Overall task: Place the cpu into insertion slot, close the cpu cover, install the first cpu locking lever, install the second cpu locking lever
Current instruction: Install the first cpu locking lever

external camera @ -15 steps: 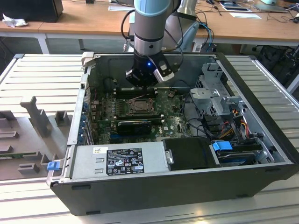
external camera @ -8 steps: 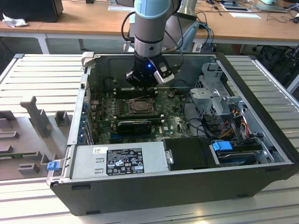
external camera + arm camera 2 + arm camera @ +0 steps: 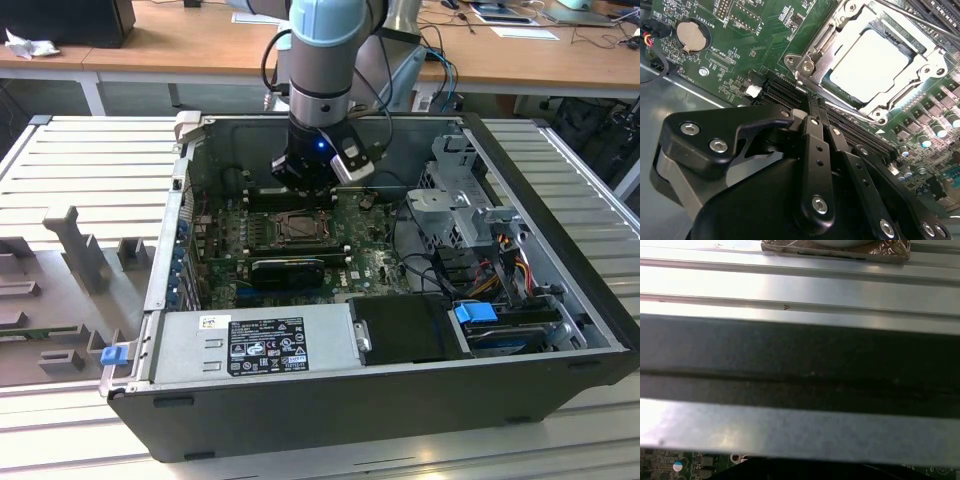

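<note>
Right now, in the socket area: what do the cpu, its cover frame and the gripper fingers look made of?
cpu: pale, matte metal face, evenly lit, likely a plated heat spreader. cpu cover: bright stamped sheet metal, probably steel; sharp glints, bent edges, rivets. It lies down around the chip. Gripper fingers: black, satin finish with silver screws; coated metal or hard plastic, can't tell which.

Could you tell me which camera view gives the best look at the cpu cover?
The second wrist view: the cpu cover lies close and framed around the cpu. In the exterior view the cpu cover is small, below the gripper. The first wrist view faces case metal.
</note>
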Robot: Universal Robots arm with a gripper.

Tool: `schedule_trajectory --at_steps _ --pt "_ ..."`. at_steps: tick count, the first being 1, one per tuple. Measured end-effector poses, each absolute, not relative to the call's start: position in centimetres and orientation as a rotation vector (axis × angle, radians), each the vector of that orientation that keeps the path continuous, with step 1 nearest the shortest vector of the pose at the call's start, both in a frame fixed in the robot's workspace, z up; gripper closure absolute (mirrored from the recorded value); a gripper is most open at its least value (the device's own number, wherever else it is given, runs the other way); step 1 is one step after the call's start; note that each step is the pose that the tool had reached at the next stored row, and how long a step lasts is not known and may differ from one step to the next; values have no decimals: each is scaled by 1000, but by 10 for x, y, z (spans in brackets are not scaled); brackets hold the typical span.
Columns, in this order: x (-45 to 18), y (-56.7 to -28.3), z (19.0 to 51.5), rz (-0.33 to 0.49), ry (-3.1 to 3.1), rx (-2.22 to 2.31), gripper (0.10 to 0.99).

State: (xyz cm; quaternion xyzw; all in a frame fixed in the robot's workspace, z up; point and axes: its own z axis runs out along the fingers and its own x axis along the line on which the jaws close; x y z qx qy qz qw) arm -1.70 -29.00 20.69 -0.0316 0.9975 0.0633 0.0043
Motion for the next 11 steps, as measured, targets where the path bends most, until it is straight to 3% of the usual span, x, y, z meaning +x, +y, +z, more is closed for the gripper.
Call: schedule_trajectory --at_steps 11 --pt "-16 -291 204 198 3125 -99 980"
